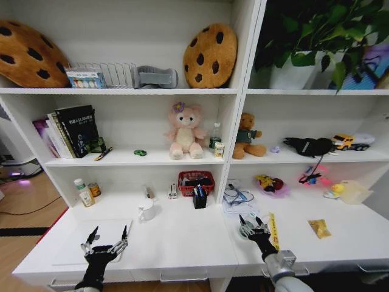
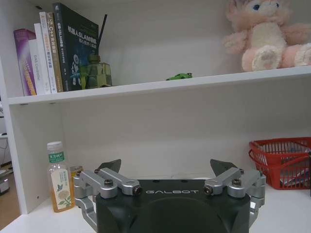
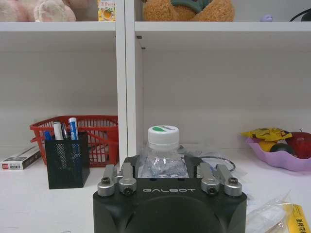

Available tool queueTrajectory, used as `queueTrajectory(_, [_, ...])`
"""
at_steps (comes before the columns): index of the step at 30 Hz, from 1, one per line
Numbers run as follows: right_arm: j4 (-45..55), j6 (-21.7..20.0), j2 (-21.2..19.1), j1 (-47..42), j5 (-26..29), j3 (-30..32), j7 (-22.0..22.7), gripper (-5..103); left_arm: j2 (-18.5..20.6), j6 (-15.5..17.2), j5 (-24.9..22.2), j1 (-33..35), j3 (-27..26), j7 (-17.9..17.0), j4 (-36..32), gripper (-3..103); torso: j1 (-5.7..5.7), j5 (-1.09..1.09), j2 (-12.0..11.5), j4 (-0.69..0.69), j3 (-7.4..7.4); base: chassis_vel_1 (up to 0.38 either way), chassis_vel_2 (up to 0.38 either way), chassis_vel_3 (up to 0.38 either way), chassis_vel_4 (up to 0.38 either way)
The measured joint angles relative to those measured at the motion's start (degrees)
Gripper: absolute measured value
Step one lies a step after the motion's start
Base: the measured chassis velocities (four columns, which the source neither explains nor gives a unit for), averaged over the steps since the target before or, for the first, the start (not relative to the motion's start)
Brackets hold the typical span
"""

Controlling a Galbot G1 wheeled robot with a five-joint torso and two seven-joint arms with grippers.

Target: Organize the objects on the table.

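right gripper [image 1: 253, 227] sits low over the white table [image 1: 182, 243], right of centre, fingers closing around a clear bottle [image 3: 163, 158] with a white cap, and the bottle stands upright between them. just beside it on the robot's right lies the yellow strip [image 1: 273, 231], and further right a small yellow packet [image 1: 320, 228]. ahead of the gripper, a black pen holder [image 1: 199, 198] with blue pens stands in front of a red basket [image 1: 196, 181]. over on the left, the left gripper [image 1: 104, 243] hovers above the silver laptop [image 1: 100, 234], fingers spread wide, nothing in them. up on the shelf, a tiny green toy [image 1: 140, 152] rests near the pink plush [image 1: 184, 131].
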Motion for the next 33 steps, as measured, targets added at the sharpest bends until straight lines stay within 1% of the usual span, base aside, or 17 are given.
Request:
queueTrajectory(1, [-0.06, 0.00, 0.02, -0.12, -0.10, 0.01, -0.13, 52, 0.00, 0.00, 0.00, 0.00, 0.00, 0.00, 0.00, 100, 0.00, 0.00, 0.00, 0.00, 0.00, 0.000, 0.000, 0.000, 0.000])
queueTrajectory(2, [-0.06, 0.00, 0.02, -0.12, -0.10, 0.01, -0.13, 52, 0.00, 0.00, 0.00, 0.00, 0.00, 0.00, 0.00, 100, 0.00, 0.00, 0.00, 0.00, 0.00, 0.000, 0.000, 0.000, 0.000])
queueTrajectory(4, [0.00, 0.06, 0.11, -0.47, -0.26, 0.26, -0.18, 41, 0.00, 0.00, 0.00, 0.00, 0.00, 0.00, 0.00, 100, 0.00, 0.00, 0.00, 0.01, 0.00, 0.000, 0.000, 0.000, 0.000])
queueTrajectory(5, [0.00, 0.06, 0.11, -0.47, -0.26, 0.26, -0.18, 41, 0.00, 0.00, 0.00, 0.00, 0.00, 0.00, 0.00, 100, 0.00, 0.00, 0.00, 0.01, 0.00, 0.000, 0.000, 0.000, 0.000])
queueTrajectory(7, [0.37, 0.09, 0.24, -0.96, -0.33, 0.62, -0.17, 32, 0.00, 0.00, 0.00, 0.00, 0.00, 0.01, 0.00, 100, 0.00, 0.00, 0.00, 0.00, 0.00, 0.000, 0.000, 0.000, 0.000])
queueTrajectory(8, [0.37, 0.09, 0.24, -0.96, -0.33, 0.62, -0.17, 32, 0.00, 0.00, 0.00, 0.00, 0.00, 0.01, 0.00, 100, 0.00, 0.00, 0.00, 0.00, 0.00, 0.000, 0.000, 0.000, 0.000])
queueTrajectory(10, [0.83, 0.20, 0.27, -1.27, -0.34, 0.98, -0.17, 25, 0.00, 0.00, 0.00, 0.00, 0.00, 0.00, 0.00, 100, 0.00, 0.00, 0.00, 0.00, 0.00, 0.000, 0.000, 0.000, 0.000])
queueTrajectory(15, [1.25, 1.16, 0.57, -1.79, -0.34, 1.31, -0.66, 24, 0.00, 0.00, 0.00, 0.00, 0.00, 0.00, 0.00, 100, 0.00, 0.01, 0.00, 0.00, 0.00, 0.000, 0.000, 0.000, 0.000])
queueTrajectory(18, [2.67, 2.00, 0.93, -2.93, -0.26, 1.93, -1.92, 24, 0.00, 0.00, 0.00, 0.00, 0.00, 0.00, 0.00, 100, 0.00, 0.01, 0.00, 0.01, 0.00, 0.000, 0.000, 0.000, 0.000])
queueTrajectory(20, [4.95, 3.39, 1.60, -5.22, -0.12, 2.94, -3.77, 24, 0.00, 0.00, 0.00, 0.00, 0.00, 0.00, 0.00, 100, 0.00, 0.00, 0.00, 0.01, 0.00, 0.000, 0.000, 0.000, 0.000])
queueTrajectory(22, [6.06, 3.74, 1.96, -6.34, -0.15, 3.34, -4.22, 24, 0.00, 0.00, 0.00, 0.00, 0.00, 0.00, 0.00, 100, 0.00, 0.01, 0.00, 0.01, 0.00, 0.000, 0.000, 0.000, 0.000])
queueTrajectory(26, [11.12, 4.51, 4.10, -11.80, -0.71, 4.92, -4.88, 24, 0.00, 0.00, 0.00, 0.00, 0.00, -0.01, 0.00, 100, 0.00, 0.00, 0.00, 0.00, 0.00, 0.000, 0.000, 0.000, 0.000])
queueTrajectory(27, [13.21, 4.81, 4.94, -14.35, -1.23, 5.93, -4.80, 24, 0.00, 0.00, 0.00, 0.00, 0.00, -0.01, 0.00, 100, 0.00, -0.02, 0.00, -0.01, -0.01, 0.000, 0.000, 0.000, 0.000])
queueTrajectory(29, [14.61, 6.01, 5.13, -17.71, -2.20, 7.17, -4.43, 24, 0.00, -0.01, 0.00, 0.00, 0.00, -0.01, 0.00, 100, 0.00, 0.00, 0.00, 0.02, -0.01, 0.000, 0.000, 0.000, 0.000])
queueTrajectory(30, [14.61, 6.01, 5.13, -17.71, -2.20, 7.17, -4.43, 24, 0.00, -0.01, 0.00, 0.00, 0.00, -0.01, 0.00, 100, 0.00, 0.00, 0.00, 0.02, -0.01, 0.000, 0.000, 0.000, 0.000])
queueTrajectory(32, [15.39, 8.53, 5.41, -23.20, -3.20, 9.80, -5.29, 24, -0.01, -0.01, 0.00, 0.00, -0.01, -0.01, 0.01, 100, 0.00, 0.00, 0.00, 0.02, -0.01, 0.000, 0.000, 0.000, 0.000])
queueTrajectory(33, [15.39, 8.53, 5.41, -23.20, -3.20, 9.80, -5.29, 24, -0.01, -0.01, 0.00, 0.00, -0.01, -0.01, 0.01, 100, 0.00, 0.00, 0.00, 0.02, -0.01, 0.000, 0.000, 0.000, 0.000])
